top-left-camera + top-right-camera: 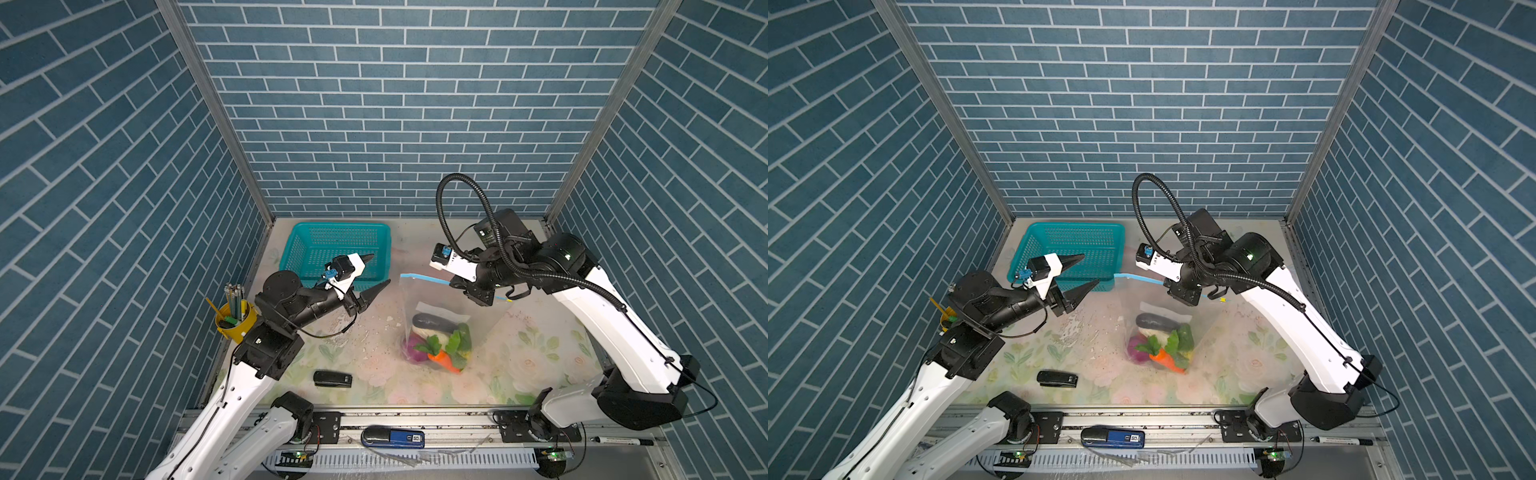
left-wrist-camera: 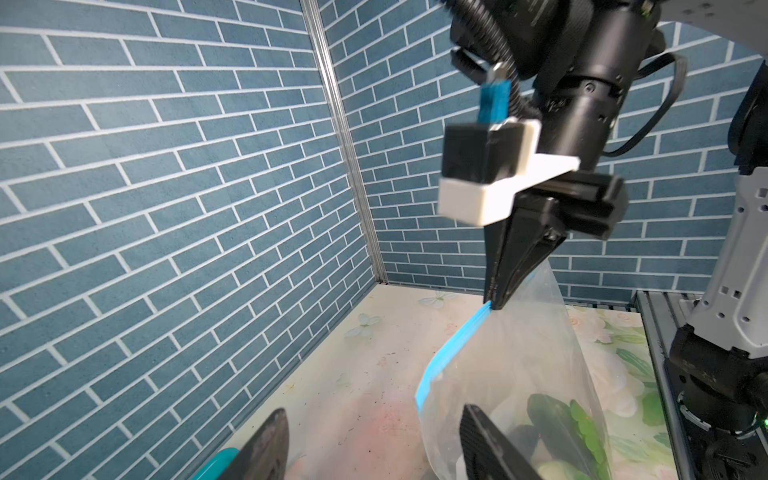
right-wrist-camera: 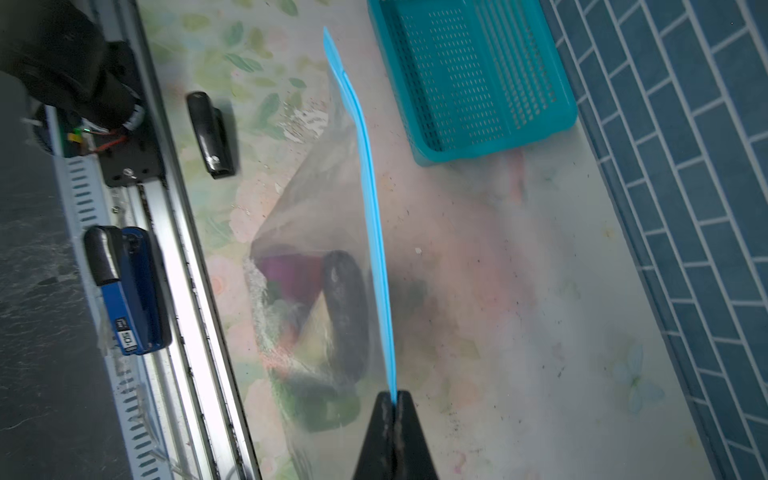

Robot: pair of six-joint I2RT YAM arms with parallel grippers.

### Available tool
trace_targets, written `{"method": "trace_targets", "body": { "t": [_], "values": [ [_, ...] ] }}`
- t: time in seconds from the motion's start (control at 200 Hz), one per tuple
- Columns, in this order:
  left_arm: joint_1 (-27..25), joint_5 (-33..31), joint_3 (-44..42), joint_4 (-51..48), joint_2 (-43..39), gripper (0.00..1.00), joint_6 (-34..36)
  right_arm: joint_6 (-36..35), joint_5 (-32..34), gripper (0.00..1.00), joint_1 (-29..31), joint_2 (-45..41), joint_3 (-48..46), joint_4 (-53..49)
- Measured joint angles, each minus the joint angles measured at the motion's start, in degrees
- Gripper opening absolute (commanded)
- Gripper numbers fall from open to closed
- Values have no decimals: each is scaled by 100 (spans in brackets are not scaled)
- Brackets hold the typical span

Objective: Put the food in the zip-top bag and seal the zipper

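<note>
Clear zip-top bag (image 1: pixel 432 293) holding the food (image 1: pixel 440 340) hangs from right fingers (image 3: pixel 374 444) clenched on its zipper (image 3: pixel 371 174); left fingers (image 1: pixel 376 293) spread apart.

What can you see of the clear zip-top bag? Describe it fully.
The zip-top bag is clear, crinkly plastic with a light blue zipper along its top edge. The right gripper is shut on that strip, holding the bag up. Toy food, including eggplant, purple onion and carrot, is piled at its bottom, which seems to rest on the table.
</note>
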Motion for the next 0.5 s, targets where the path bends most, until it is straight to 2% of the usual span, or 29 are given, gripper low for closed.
{"method": "trace_targets", "body": {
  "t": [0.14, 0.3, 0.38, 0.465, 0.5],
  "values": [
    [0, -39, -125, -22, 184, 67, -4, -260, -92, 0, -1281, 793, -343, 826],
    [0, -79, -442, -70, 293, 65, -33, -896, -146, 0, -2122, 2131, -614, 1893],
    [0, -7, -643, -11, 267, 65, -118, -1080, -240, 0, -2404, 2992, -269, 2124],
    [0, 28, -883, 26, 190, 67, -245, -1233, -352, 0, -2695, 4100, 555, 2186],
    [0, 24, -977, 28, 162, 67, -297, -1274, -369, 9, -2802, 4535, 933, 2216]
  ]
}}
